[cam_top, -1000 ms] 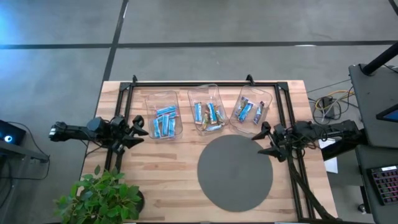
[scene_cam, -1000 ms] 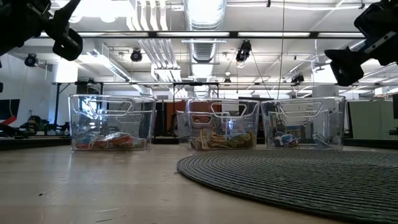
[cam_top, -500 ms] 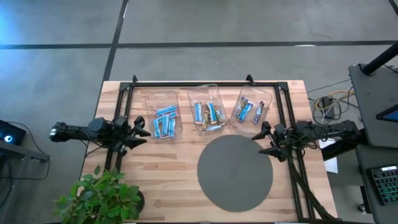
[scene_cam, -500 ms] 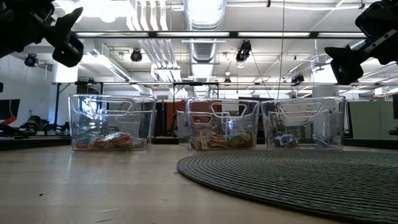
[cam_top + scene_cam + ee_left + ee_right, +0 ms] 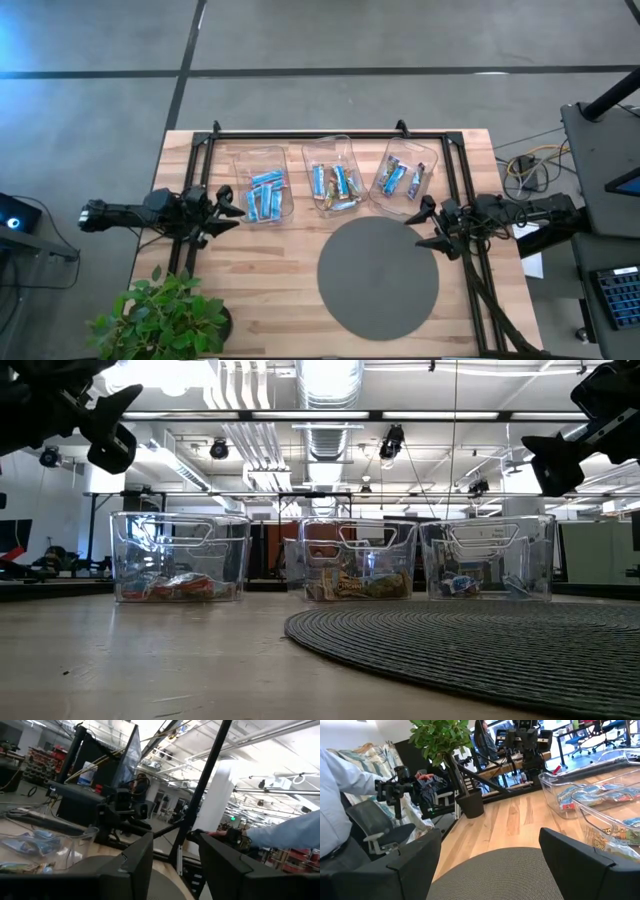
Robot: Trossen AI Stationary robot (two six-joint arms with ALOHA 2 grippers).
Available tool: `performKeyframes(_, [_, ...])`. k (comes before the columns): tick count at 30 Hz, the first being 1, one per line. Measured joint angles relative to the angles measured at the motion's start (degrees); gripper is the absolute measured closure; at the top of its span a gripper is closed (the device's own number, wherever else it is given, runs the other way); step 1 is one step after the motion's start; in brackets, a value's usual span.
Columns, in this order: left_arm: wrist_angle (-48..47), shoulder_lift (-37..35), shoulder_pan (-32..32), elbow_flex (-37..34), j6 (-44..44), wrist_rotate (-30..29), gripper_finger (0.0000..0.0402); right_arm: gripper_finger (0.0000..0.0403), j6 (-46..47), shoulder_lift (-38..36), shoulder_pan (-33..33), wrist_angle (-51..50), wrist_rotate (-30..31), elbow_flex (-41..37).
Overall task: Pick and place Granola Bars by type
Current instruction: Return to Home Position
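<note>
The Granola Bars lie on the floors of three clear bins along the table's far side. Blue ones are in the left bin point(image 5: 264, 194), mixed blue and tan ones in the middle bin point(image 5: 332, 186), and several more in the right bin point(image 5: 400, 178). My left gripper point(image 5: 226, 205) hovers level at the table's left, just left of the left bin, open and empty. In the left wrist view its fingers point(image 5: 132, 867) have nothing between them. My right gripper point(image 5: 428, 226) hovers at the table's right, near the right bin's near corner, wide open and empty point(image 5: 490, 870).
A round grey woven mat point(image 5: 378, 277) covers the table's near right. A potted plant point(image 5: 165, 315) stands at the near left corner. A black frame rail point(image 5: 330, 132) runs behind the bins. A person's sleeve point(image 5: 285, 832) shows beyond the table.
My left gripper's fingers have dipped a little lower in the low view and swung slightly toward the left bin. My right gripper and the bars have kept still.
</note>
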Motion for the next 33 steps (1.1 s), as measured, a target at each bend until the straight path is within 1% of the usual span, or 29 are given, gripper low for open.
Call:
performKeyframes(12, [-0.2,-0.02,3.88,-0.02,0.0,0.04,0.026,0.0078,0.0,0.0,0.02,0.0,0.02,0.0])
performKeyframes(17, [0.6,0.07,3.91,0.0,0.02,0.04,0.026,0.0078,0.0,0.0,0.04,0.0,0.02,0.0])
performKeyframes(24, [-1.84,2.77,3.91,0.0,0.02,0.04,0.026,0.0078,0.0,0.02,0.02,0.02,0.0,-0.02])
performKeyframes(33, [-2.2,3.21,3.91,0.0,0.02,0.04,0.026,0.0078,0.0,0.0,0.0,0.07,-0.09,-0.02])
